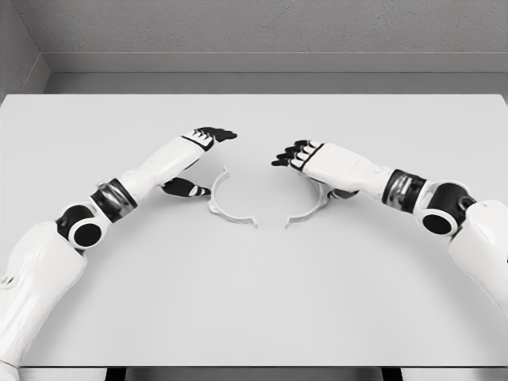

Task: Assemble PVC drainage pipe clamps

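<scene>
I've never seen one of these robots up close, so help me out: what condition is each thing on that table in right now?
Left clamp half: lying flat on the table, apart from the other half, not joined.
Right clamp half: lying flat, partly under the right hand.
Left hand: over its clamp half, fingers extended, thumb beside the piece; no clear grasp.
Right hand: over its half, fingers extended; no clear grasp.
Table: white, bearing both halves.
</scene>
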Action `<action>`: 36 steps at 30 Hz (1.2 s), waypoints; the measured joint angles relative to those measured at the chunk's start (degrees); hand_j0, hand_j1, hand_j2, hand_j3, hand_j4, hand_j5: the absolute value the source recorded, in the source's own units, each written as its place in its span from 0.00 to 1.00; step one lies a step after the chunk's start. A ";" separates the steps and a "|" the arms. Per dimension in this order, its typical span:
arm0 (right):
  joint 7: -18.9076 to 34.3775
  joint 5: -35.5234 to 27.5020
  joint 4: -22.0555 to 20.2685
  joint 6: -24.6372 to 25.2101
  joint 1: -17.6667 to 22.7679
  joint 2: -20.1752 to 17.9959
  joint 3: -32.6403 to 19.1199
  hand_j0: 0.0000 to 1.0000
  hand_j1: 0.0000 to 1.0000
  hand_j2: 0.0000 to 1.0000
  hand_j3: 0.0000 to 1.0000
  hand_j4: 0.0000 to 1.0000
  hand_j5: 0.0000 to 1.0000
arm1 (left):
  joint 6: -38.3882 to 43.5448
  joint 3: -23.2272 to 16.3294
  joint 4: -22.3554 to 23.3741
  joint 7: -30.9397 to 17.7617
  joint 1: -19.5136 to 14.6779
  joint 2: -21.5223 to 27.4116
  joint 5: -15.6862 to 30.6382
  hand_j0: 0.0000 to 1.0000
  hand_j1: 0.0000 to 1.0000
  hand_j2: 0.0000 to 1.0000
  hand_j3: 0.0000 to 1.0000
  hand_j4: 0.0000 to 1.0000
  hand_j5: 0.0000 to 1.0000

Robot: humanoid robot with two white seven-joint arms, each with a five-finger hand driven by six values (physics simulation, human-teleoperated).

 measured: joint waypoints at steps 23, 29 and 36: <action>0.41 0.64 7.73 0.27 -6.50 3.61 1.71 1.00 1.00 1.00 1.00 1.00 1.00 | 0.00 0.31 -1.67 0.07 0.97 1.87 1.65 1.00 1.00 1.00 1.00 1.00 1.00; 0.41 1.14 9.46 0.24 -7.21 4.90 2.28 1.00 1.00 1.00 1.00 1.00 1.00 | 0.00 -0.36 -2.59 0.08 0.79 2.50 1.70 1.00 1.00 1.00 1.00 1.00 1.00; 0.43 1.22 9.71 0.26 -7.56 5.88 2.95 1.00 1.00 1.00 1.00 1.00 1.00 | 0.00 -0.91 -2.71 0.08 0.79 3.04 1.76 1.00 1.00 1.00 1.00 1.00 1.00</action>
